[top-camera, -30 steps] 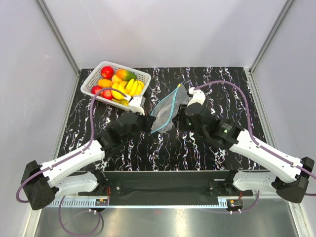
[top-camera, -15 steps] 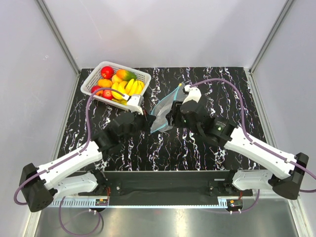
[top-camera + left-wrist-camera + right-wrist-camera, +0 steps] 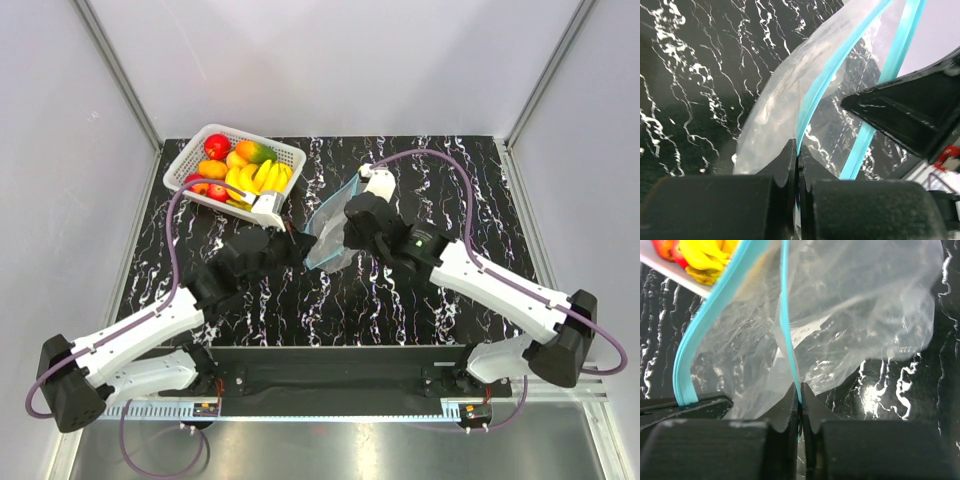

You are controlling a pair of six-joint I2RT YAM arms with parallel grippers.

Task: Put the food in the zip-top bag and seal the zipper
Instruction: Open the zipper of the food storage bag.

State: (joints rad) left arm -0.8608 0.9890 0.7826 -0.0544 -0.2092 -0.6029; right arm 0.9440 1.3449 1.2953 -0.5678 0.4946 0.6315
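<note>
Left jaws, right jaws each clench a zipper (image 3: 791,350) lip — zip-top bag (image 3: 335,218) mouth parted near basket (image 3: 180,165).

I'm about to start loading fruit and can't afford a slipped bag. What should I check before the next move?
1. Does the left gripper pinch one lip of the bag: ok.
2. Does the right gripper pinch the opposite lip: ok.
3. Are the zipper strips parted, with the mouth open: ok.
4. Is there fruit inside the bag: not ok, it lies in the basket.
5. Is there a free gripper to fetch fruit: not ok, both hold the bag.
6. Does the bag's bottom rest on the table: cannot tell.
</note>
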